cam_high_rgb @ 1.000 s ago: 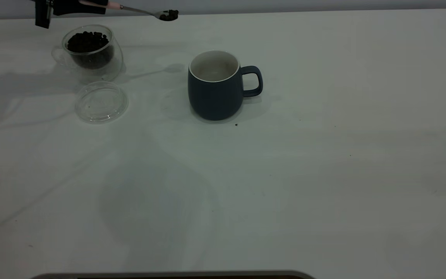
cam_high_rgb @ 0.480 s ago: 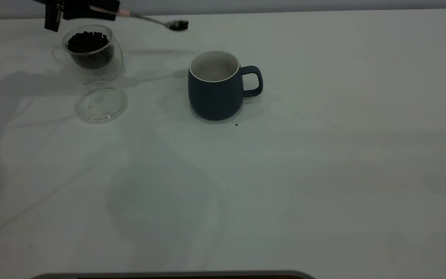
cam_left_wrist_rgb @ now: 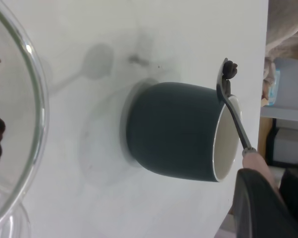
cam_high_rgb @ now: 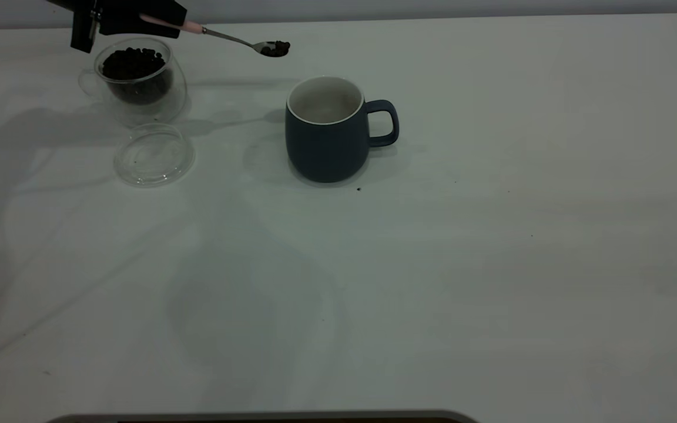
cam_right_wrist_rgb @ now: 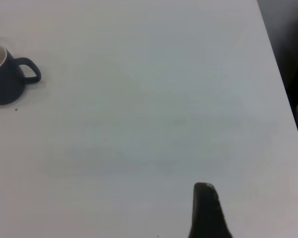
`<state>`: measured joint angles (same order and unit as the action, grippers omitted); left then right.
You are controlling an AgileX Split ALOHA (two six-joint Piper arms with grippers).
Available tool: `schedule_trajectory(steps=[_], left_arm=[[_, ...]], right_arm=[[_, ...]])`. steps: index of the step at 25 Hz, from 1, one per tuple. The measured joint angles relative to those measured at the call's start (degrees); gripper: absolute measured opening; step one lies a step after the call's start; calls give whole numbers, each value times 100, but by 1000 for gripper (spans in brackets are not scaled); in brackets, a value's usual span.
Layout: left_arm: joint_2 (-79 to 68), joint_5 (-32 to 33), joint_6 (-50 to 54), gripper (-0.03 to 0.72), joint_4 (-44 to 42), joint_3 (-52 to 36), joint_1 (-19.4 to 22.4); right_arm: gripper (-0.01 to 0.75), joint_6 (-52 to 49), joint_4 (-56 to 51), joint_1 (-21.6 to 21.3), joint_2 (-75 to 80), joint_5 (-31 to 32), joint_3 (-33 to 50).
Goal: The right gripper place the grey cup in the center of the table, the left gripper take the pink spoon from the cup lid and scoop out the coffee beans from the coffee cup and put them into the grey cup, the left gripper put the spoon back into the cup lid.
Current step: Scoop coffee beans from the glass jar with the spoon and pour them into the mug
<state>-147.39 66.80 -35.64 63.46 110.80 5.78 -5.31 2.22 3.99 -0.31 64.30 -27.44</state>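
My left gripper [cam_high_rgb: 156, 16] is at the far left of the table, above the glass coffee cup [cam_high_rgb: 137, 76] full of coffee beans. It is shut on the pink handle of the spoon [cam_high_rgb: 230, 39]. The spoon sticks out to the right, and its bowl holds a few beans [cam_high_rgb: 277, 47] in the air, just left of and behind the grey cup [cam_high_rgb: 327, 132]. In the left wrist view the spoon [cam_left_wrist_rgb: 233, 114] reaches to the grey cup's [cam_left_wrist_rgb: 173, 131] rim. The cup lid [cam_high_rgb: 153, 154] lies in front of the coffee cup with nothing on it. The right gripper [cam_right_wrist_rgb: 206, 213] is parked over the table's right side.
The grey cup's handle [cam_high_rgb: 385, 122] points right; it also shows in the right wrist view [cam_right_wrist_rgb: 30, 70]. A small dark speck [cam_high_rgb: 358, 189] lies in front of the cup. The white table [cam_high_rgb: 491, 264] stretches to the front and right.
My left gripper has moved right and a little down, carrying the loaded spoon closer to the grey cup. The cups and lid have not moved.
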Motion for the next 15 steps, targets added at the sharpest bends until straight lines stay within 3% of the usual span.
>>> schedule_trajectory(steps=[8, 15], left_arm=[[0, 0, 0, 129, -12, 0, -506], [0, 0, -12, 129, -194, 0, -574]], right_arm=[[520, 0, 0, 0, 0, 0, 0], [519, 0, 0, 0, 0, 0, 0]])
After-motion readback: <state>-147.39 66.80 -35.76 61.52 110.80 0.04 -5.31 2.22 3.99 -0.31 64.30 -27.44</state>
